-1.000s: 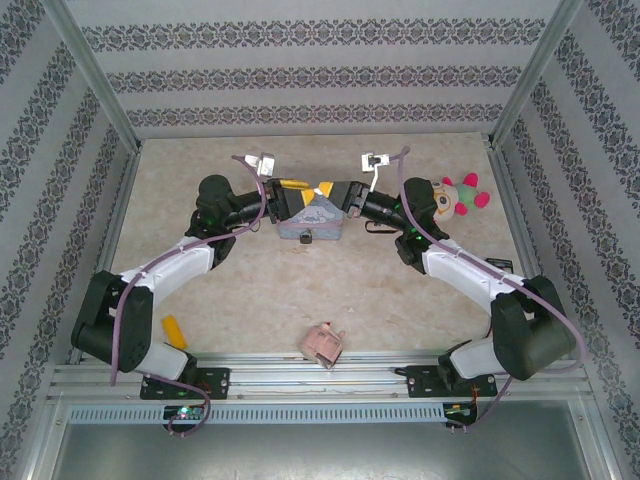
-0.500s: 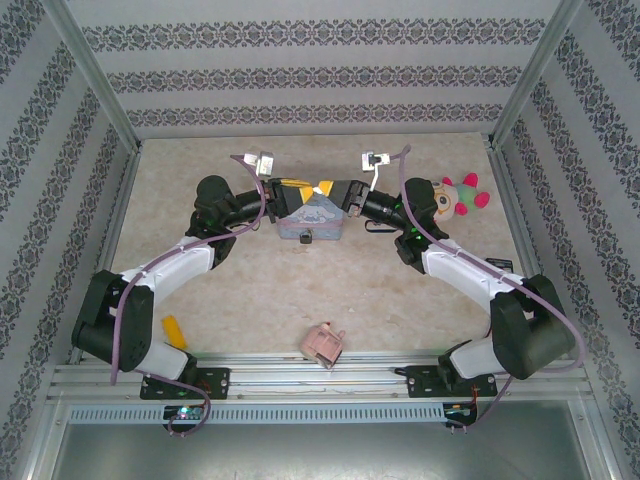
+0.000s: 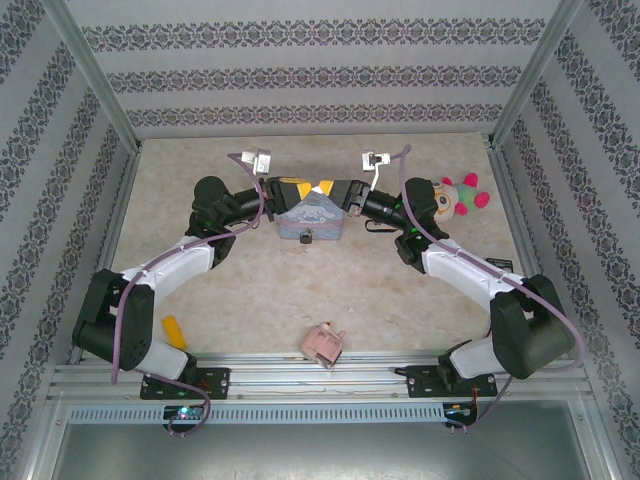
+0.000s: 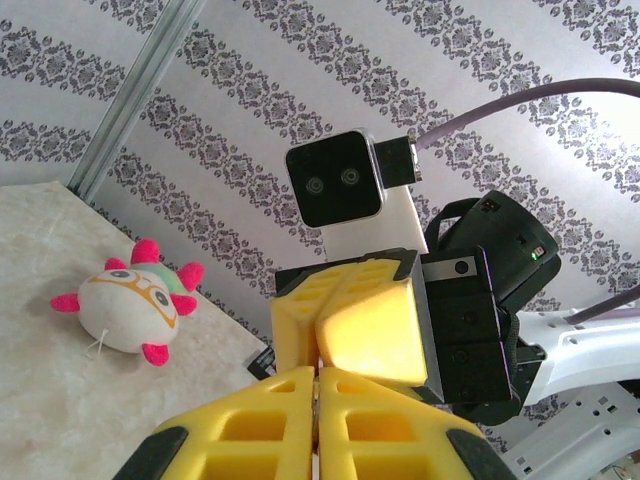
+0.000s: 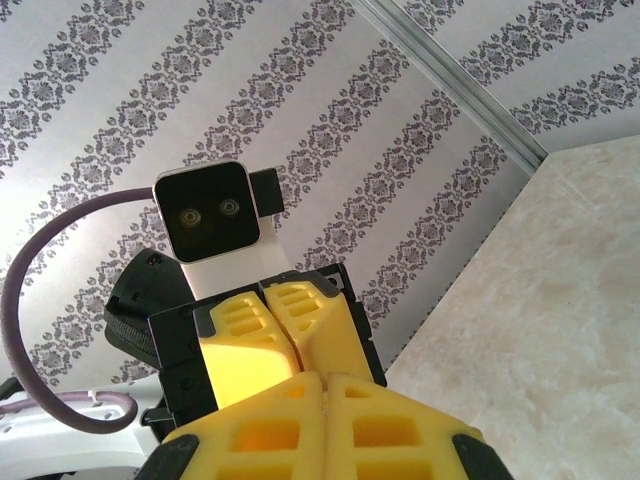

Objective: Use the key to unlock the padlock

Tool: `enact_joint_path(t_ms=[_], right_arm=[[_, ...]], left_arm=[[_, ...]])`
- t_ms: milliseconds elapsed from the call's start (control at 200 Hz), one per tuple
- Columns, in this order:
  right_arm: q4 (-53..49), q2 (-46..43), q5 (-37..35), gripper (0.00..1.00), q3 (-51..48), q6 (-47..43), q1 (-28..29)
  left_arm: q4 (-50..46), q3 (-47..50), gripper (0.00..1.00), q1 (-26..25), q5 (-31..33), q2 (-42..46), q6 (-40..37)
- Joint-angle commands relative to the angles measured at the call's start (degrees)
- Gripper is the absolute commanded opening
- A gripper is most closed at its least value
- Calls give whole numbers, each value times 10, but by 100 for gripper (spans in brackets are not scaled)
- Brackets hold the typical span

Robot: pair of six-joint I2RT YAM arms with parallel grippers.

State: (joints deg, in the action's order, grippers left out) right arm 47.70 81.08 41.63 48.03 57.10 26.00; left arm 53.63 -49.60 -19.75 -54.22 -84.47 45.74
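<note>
Fingertips meet nose to nose: your left gripper (image 3: 296, 187) and right gripper (image 3: 326, 188) are both pinched closed, and I cannot tell whether either one pinches the key. Beneath them sits the blue tin (image 3: 312, 216), with the padlock (image 3: 305, 238) at its nearer face. Any regrip between closed tips could, I judge, drop so thin a key behind the tin onto the tabletop (image 3: 400, 290).

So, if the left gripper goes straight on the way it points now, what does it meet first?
The right gripper: its shut yellow fingers stand directly ahead of the left gripper, tip to tip near the blue tin. Whether they already touch, I cannot tell.
</note>
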Motion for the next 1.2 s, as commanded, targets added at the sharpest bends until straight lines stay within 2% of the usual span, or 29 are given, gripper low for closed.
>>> enact_joint_path(t_ms=[0, 140, 605, 750, 1079, 1194], right_arm=[[34, 1, 9, 0, 13, 2, 1], [36, 4, 8, 0, 16, 3, 5], [37, 20, 10, 0, 25, 8, 12], [37, 24, 10, 0, 28, 8, 12], [39, 28, 10, 0, 30, 9, 12], [39, 27, 8, 0, 28, 9, 11]], left_arm=[[39, 0, 12, 5, -17, -5, 8], [38, 1, 13, 5, -23, -8, 10], [59, -1, 7, 5, -34, -17, 21], [63, -3, 16, 6, -36, -21, 24], [68, -2, 14, 8, -34, -24, 27], [70, 3, 26, 13, -24, -18, 27]])
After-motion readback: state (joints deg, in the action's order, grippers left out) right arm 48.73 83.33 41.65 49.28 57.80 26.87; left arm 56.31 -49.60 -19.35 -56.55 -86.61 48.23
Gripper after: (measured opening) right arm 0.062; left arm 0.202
